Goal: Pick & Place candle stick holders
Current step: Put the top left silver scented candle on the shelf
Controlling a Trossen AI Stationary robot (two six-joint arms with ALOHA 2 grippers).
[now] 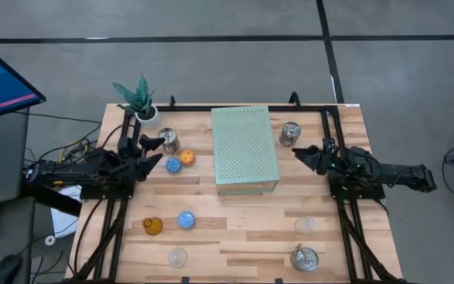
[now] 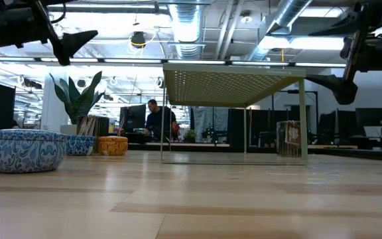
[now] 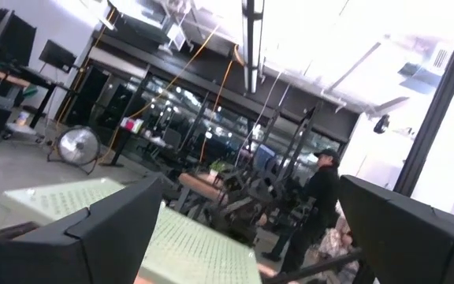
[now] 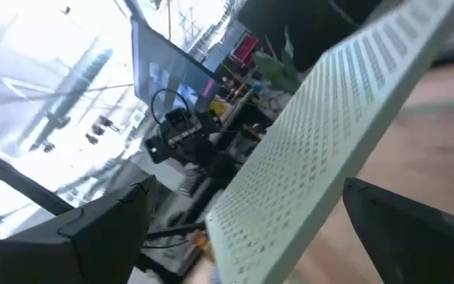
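Left gripper (image 1: 158,145): raised over the far-left table, fingers spread wide, holding nothing.
Nearest holders: shiny silver metal cup (image 1: 169,140) just right of its tips; blue round holder (image 1: 173,165) and orange round holder (image 1: 187,158) just nearer.
Right gripper (image 1: 299,151): raised at far right, fingers parted, empty.
Its nearest holder: second silver metal cup (image 1: 290,133), just beyond the tips, toward the far edge.
Between arms: large pale-green perforated stand (image 1: 245,147).
Near side: amber glass holder (image 1: 153,226), patterned blue holder (image 1: 186,219), two clear glass ones (image 1: 177,257) (image 1: 304,225), third silver cup (image 1: 303,258), well apart from both grippers.
Judgement: either arm must shift over and descend to its own silver cup.
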